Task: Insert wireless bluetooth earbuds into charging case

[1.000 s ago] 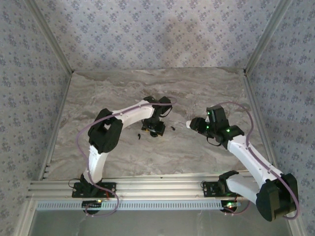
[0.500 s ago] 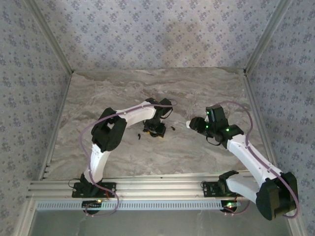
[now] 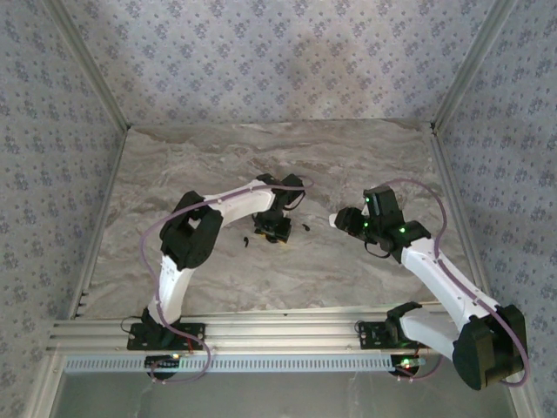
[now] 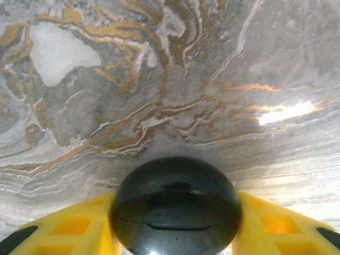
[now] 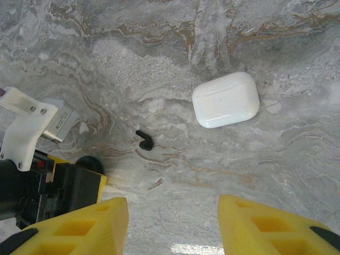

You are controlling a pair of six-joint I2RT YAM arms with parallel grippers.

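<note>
The middle black earbud point(image 5: 144, 140) is lying loose on the marble table point(image 5: 276, 175), touching nothing, between the white charging case point(image 5: 226, 99) and the left gripper point(image 3: 277, 228). From the right gripper point(image 5: 172, 212) it is lying ahead and somewhat to the left. Its long axis is running diagonally in that wrist view, with the stem end farther off and the rounded head nearer the fingers. The right gripper's fingers are being held well apart, with nothing between them. The left gripper is being shown in its own wrist view clamped on the black charging case point(image 4: 175, 180), a glossy rounded shell that is appearing shut along a thin seam.

In the top view this earbud is sitting about equally near both grippers. As the left one is being occupied by the case, the right arm is being judged the freer for a pick.

The count is being recorded as follows:
- **Earbuds:** two black, the second being the outer black earbud point(image 3: 247, 241), lying just left of the left gripper.
- **Cases:** two, one white and one black, both looking closed.
</note>
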